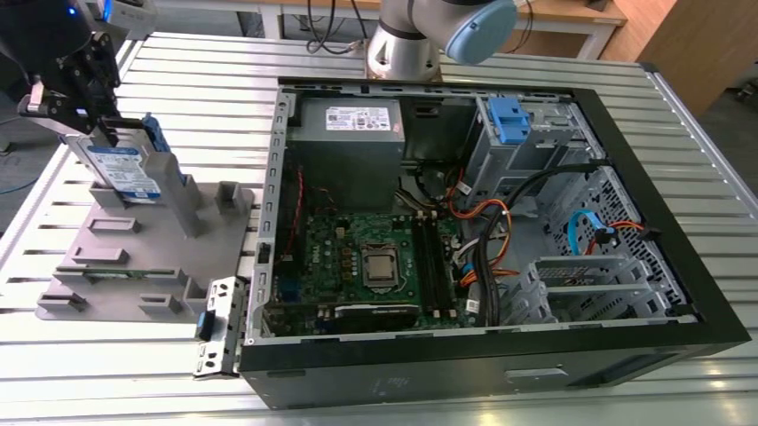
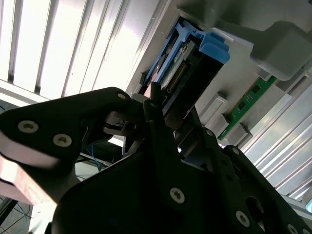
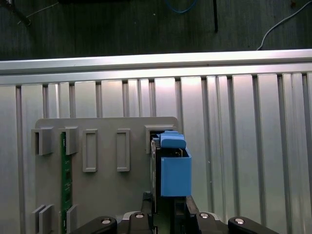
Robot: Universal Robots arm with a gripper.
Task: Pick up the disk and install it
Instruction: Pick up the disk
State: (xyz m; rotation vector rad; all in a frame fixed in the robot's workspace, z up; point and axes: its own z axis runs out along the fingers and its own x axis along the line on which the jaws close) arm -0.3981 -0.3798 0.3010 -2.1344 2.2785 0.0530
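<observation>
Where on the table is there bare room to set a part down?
Bare slatted table lies above the grey fixture tray in the exterior view, between gripper and computer case, and below the tray along the near edge. Crowded: the tray corner where the gripper is at the disk, and inside the case.

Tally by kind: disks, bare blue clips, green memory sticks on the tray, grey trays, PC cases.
disk: 1
bare blue clip: 1
green memory stick on the tray: 1
grey tray: 1
open PC case: 1
Total: 5
</observation>
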